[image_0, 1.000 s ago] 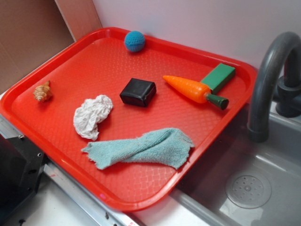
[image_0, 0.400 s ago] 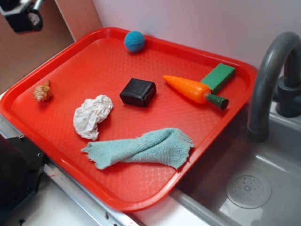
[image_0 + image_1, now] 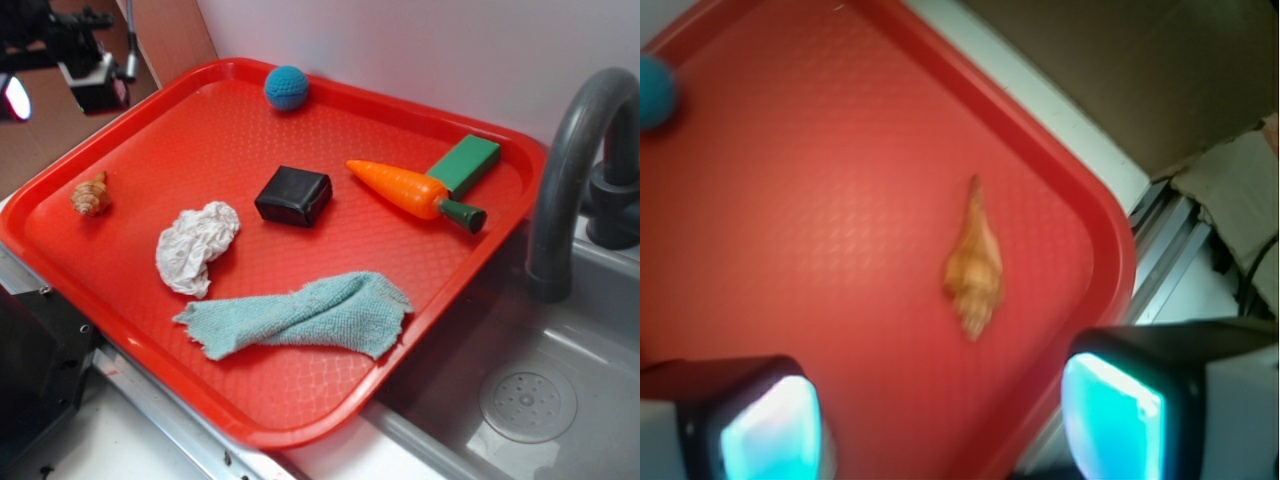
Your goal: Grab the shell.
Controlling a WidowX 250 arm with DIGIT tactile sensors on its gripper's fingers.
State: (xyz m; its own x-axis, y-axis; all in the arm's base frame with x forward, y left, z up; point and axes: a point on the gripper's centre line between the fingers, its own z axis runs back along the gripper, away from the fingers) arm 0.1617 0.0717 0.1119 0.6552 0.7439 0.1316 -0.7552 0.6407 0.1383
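The shell, small, tan and orange with ridges, lies on the red tray close to its left rim. In the wrist view the shell sits alone on the tray floor, just above the gap between my fingers. My gripper is open, its two glowing pads wide apart with nothing between them. In the exterior view the gripper hangs high at the upper left, above and behind the shell.
On the tray also lie a white paper wad, a black block, a blue ball, a toy carrot, a green block and a teal cloth. A sink with faucet is at right.
The gripper has come into the exterior view at the top left and moved right and down toward the tray. Nothing on the tray has moved.
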